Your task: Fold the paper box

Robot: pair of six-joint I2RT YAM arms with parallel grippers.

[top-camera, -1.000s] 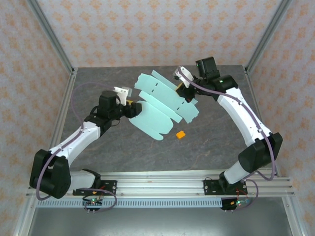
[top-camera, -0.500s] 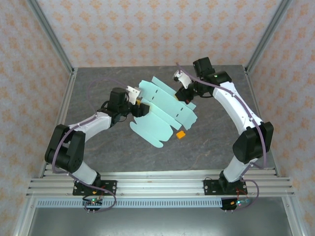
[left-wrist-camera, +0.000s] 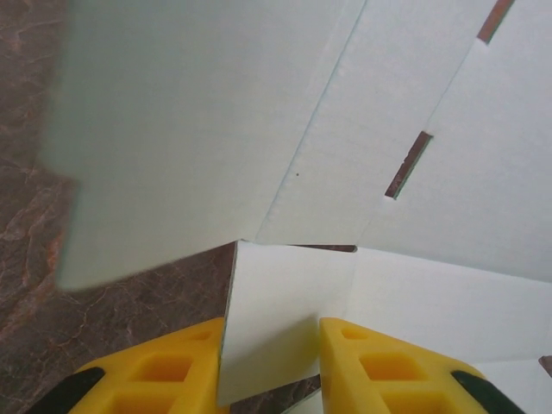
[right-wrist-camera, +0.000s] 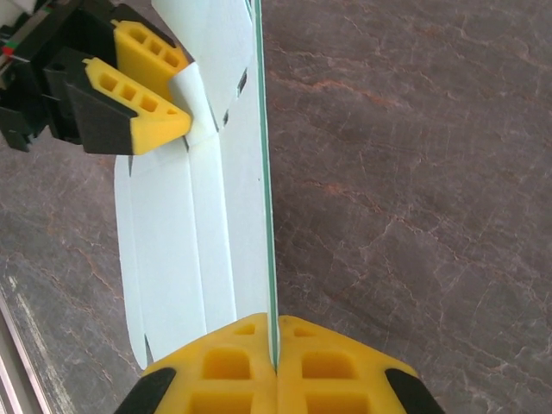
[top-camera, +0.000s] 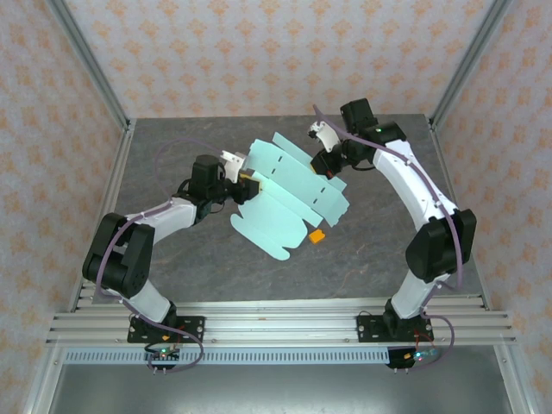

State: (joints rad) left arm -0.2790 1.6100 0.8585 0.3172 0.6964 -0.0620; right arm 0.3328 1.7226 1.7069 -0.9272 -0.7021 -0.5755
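Table (top-camera: 172, 259): dark stone-look top, under both grippers.

Paper box (top-camera: 289, 194): pale mint flat die-cut sheet, unfolded, w/ flaps + slots. It spans the gap btw the 2 grippers. Part of it is raised off the table, and the rounded flaps hang toward the arm bases. In the L wrist view the sheet (left-wrist-camera: 216, 129) sits just ahead of the fingers, w/ creases + 2 slots visible. In the R wrist view the sheet (right-wrist-camera: 198, 224) runs edge-on straight out from the fingertips, w/ panels dropping to the L.

Right gripper (top-camera: 326, 166): at the sheet's far R edge. R wrist view (right-wrist-camera: 276, 345): yellow fingers pressed together w/ the sheet edge pinched btw them.

Left gripper (top-camera: 244, 185): at the sheet's L side. L wrist view (left-wrist-camera: 272, 332): jaws part-way apart, a small square flap lying in the gap btw the fingers (left-wrist-camera: 172, 366). Can't tell if the flap is clamped or just sitting there. It also shows in the R wrist view (right-wrist-camera: 177, 90), tips at the same flap.

Orange block (top-camera: 316, 235): tiny, on the table on the base side of the R gripper, just beside the sheet's near edge. Neither gripper touches it.
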